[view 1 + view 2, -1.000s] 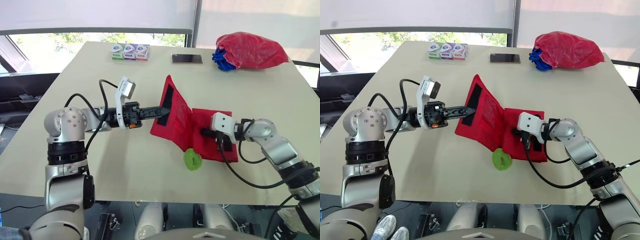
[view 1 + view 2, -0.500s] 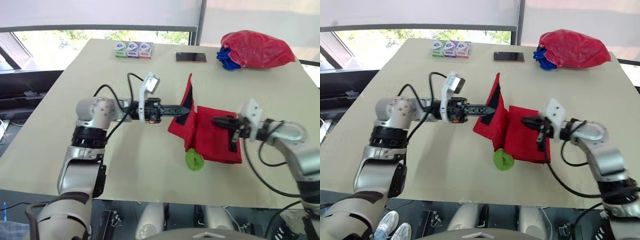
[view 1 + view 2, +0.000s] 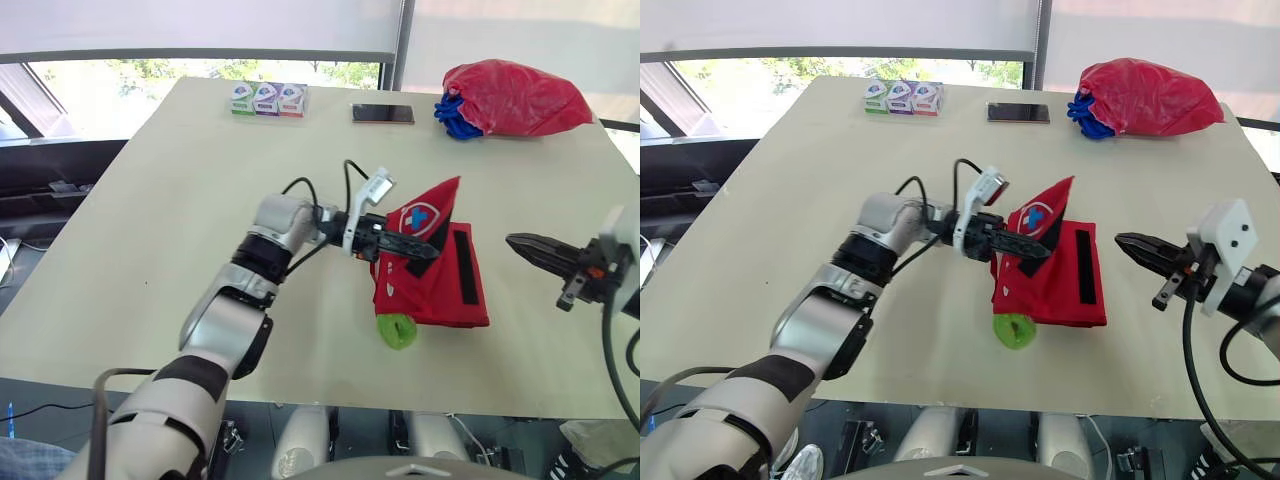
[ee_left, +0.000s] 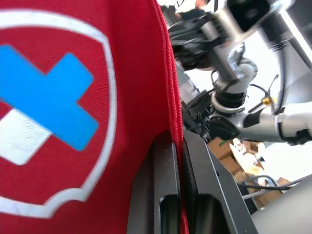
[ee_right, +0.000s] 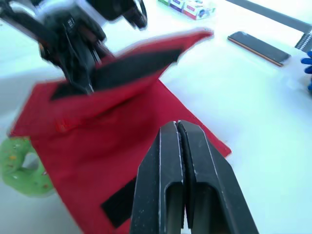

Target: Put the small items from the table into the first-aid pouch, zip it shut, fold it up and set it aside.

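Folding step, I judge: the left gripper (image 3: pixel 428 251) pinches the flap of the red pouch (image 3: pixel 445 295), mid-table. The right gripper (image 3: pixel 514 242), pressed together and empty, hovers at its 3 o'clock. The next move calls for laying the flap flat.

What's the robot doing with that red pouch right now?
The left pincer is shut on the edge of the red first-aid pouch, holding its flap with the blue cross raised above the rest, which lies flat on the table. It looks like mid-fold. The right pincer is shut on nothing, off to the right and apart from the pouch. A green ring lies on the table at the pouch's near edge.
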### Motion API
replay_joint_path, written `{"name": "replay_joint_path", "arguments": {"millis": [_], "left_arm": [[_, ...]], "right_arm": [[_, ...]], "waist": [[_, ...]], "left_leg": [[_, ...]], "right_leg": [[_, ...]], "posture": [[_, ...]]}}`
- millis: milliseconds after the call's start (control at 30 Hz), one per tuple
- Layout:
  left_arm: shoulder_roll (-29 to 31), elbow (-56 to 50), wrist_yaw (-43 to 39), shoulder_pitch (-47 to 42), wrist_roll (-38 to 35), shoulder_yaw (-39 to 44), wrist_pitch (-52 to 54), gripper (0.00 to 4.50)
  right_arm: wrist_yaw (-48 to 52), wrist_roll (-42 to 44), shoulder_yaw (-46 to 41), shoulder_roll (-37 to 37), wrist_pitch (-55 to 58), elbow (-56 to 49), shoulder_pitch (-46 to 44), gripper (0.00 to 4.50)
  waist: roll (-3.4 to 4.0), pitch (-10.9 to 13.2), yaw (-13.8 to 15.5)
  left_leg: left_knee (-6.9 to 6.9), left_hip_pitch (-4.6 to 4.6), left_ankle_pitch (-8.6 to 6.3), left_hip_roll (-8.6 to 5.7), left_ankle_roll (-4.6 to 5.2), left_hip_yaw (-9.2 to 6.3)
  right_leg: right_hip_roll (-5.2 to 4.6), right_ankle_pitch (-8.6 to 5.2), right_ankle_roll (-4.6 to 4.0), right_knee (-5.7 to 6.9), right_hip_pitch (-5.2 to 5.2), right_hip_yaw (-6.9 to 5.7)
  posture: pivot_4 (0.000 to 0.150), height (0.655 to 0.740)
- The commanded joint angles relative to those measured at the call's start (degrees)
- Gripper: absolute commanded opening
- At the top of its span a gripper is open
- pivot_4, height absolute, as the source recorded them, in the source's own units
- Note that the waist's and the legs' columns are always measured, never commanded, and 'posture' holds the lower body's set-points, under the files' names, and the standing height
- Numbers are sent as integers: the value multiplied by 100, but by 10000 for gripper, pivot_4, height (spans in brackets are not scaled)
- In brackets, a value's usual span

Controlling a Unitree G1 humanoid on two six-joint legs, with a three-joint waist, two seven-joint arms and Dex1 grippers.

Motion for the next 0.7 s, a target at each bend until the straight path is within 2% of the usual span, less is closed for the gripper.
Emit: {"name": "replay_joint_path", "arguments": {"millis": [33, 267, 300, 333, 400, 567, 600, 700], "left_arm": [[-415, 604, 136, -281, 269, 148, -361, 0], [-1010, 1593, 118, -412, 794, 315, -1168, 0], [-1058, 1663, 110, -431, 828, 365, -1211, 6574], [-1103, 1719, 104, -450, 868, 411, -1245, 8989], [-1171, 1790, 90, -472, 927, 478, -1296, 17616], [-1253, 1811, 69, -488, 1042, 664, -1336, 42994], [-1265, 1816, 91, -501, 1059, 704, -1359, 44515], [-1305, 1809, 169, -523, 1128, 808, -1416, 44515]], "right_arm": [[-195, 302, -497, 22, 37, -396, 240, 646], [-301, 693, -1275, 69, 7, -669, 973, 646], [-278, 734, -1364, 72, -11, -684, 1070, 0], [-269, 817, -1484, 101, -32, -705, 1174, 0], [-187, 952, -1716, 186, -118, -744, 1424, 0], [84, 1189, -2220, 449, -421, -778, 2100, 0], [180, 1227, -2330, 496, -487, -744, 2252, 0], [520, 1126, -2608, 578, -735, -569, 2707, 0]], "waist": [[-1, 1, 0], [0, 0, 9], [-1, 0, 16], [-1, 0, 16], [-1, 0, 18], [0, -2, 29], [0, -3, 31], [1, -4, 29]], "left_leg": [[1, -1, 0, 0, 0, 0], [1, -5, -2, -1, 3, -5], [1, -5, -2, -1, 3, -5], [2, -5, -2, -1, 3, -6], [2, -5, -2, -1, 3, -6], [10, -3, -2, -1, 4, -9], [11, -3, -1, -1, 5, -9], [16, -3, 0, -1, 6, -6]], "right_leg": [[0, 0, 1, 0, -1, 1], [1, 2, 5, -1, -1, 0], [1, 2, 5, -2, -1, 0], [1, 2, 5, -2, 0, -1], [0, 2, 5, -1, 0, 0], [3, -8, 26, -1, 4, 5], [3, -8, 26, -1, 4, 6], [3, -11, 27, -1, 5, 10]], "posture": [[1500, 7400], [1500, 7400], [1500, 7400], [1500, 7400], [1500, 7400], [1500, 7400], [1500, 7400], [1500, 7400]]}}
